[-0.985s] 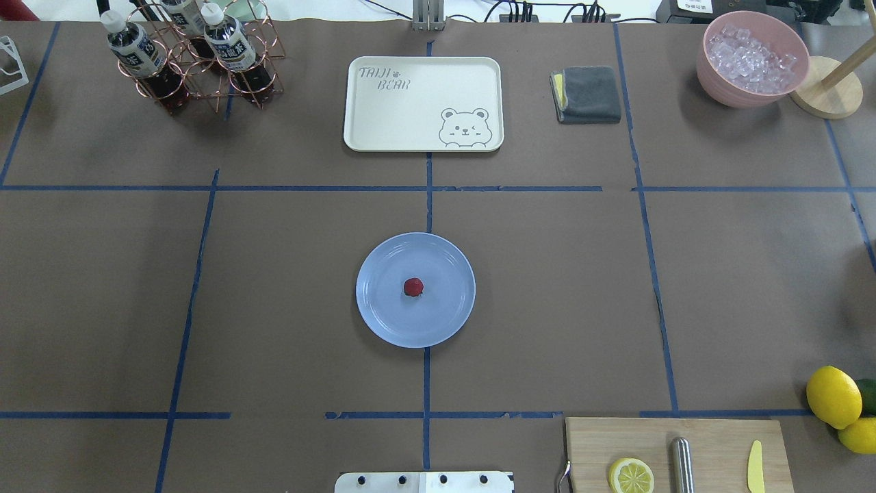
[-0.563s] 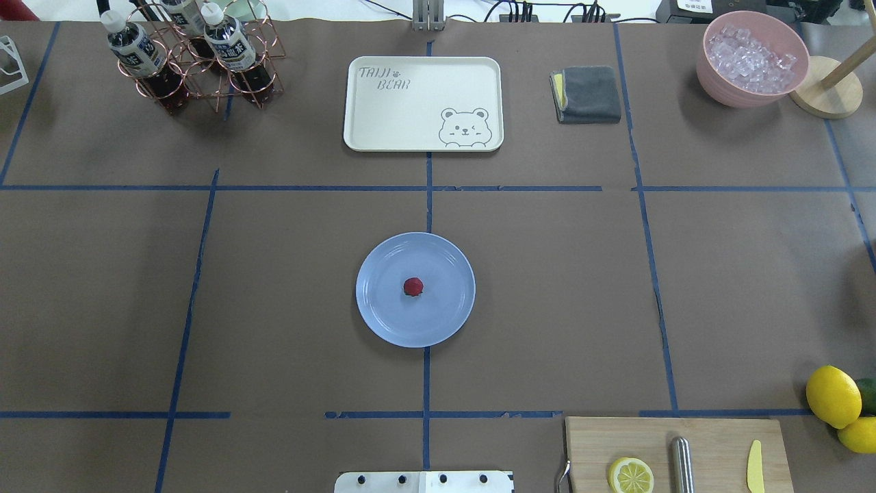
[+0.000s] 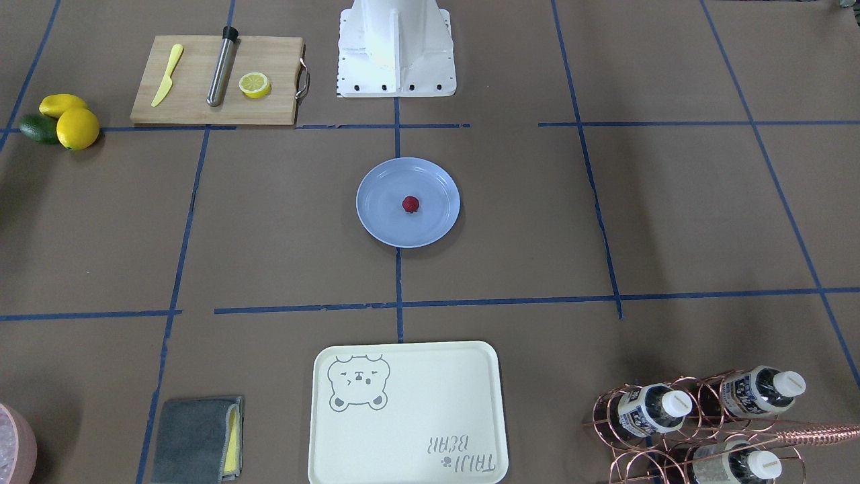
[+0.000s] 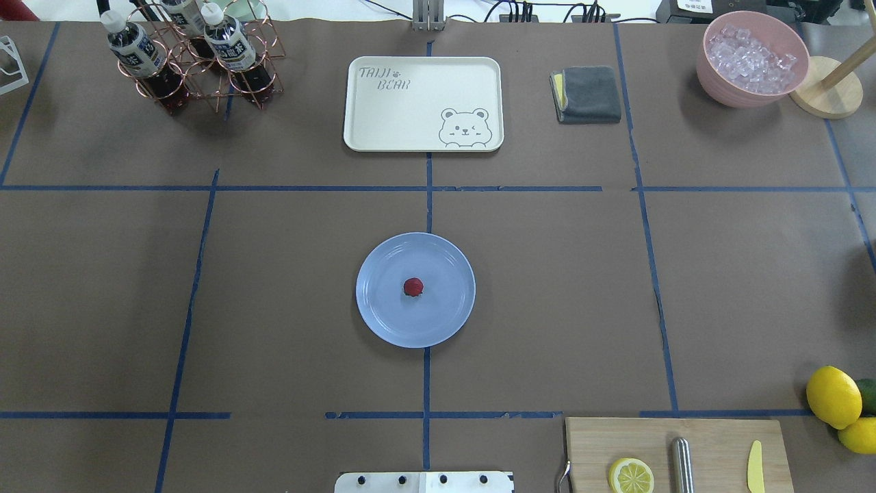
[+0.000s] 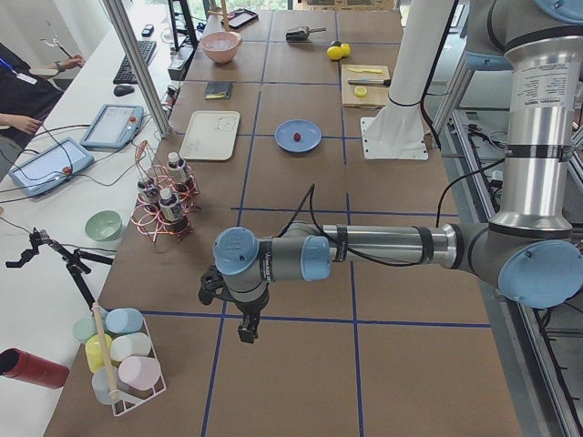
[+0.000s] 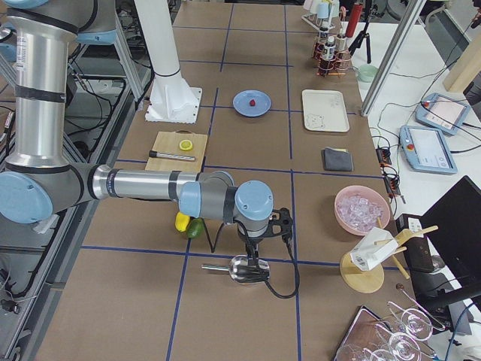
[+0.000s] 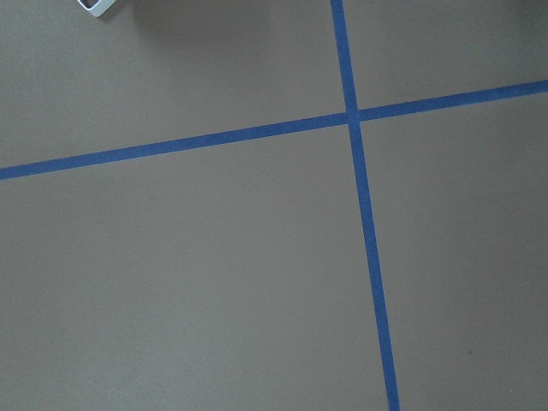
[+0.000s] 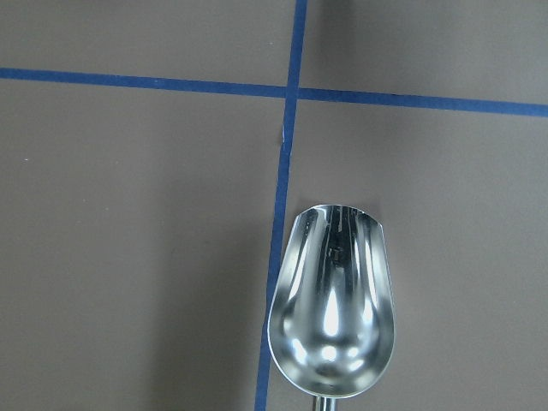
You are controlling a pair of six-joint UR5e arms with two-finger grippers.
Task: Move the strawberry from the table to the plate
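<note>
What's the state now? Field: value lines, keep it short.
strawberry: on plate, near its centre
plate: mid-table, over the centre tape line
left gripper: far from plate, over bare table; open or shut, cannot tell
right gripper: far from plate, above a scoop; cannot tell
task: looks done

The left arm [image 5: 383, 246] and right arm [image 6: 143, 183] are shiny silver tubes with grey joints and round light-blue caps [image 5: 235, 250]. A thin black cable [image 5: 299, 208] loops beside each. The left gripper [image 5: 246, 332] is black. The white base [image 3: 396, 47] has dark screws [image 3: 384, 87].
</note>
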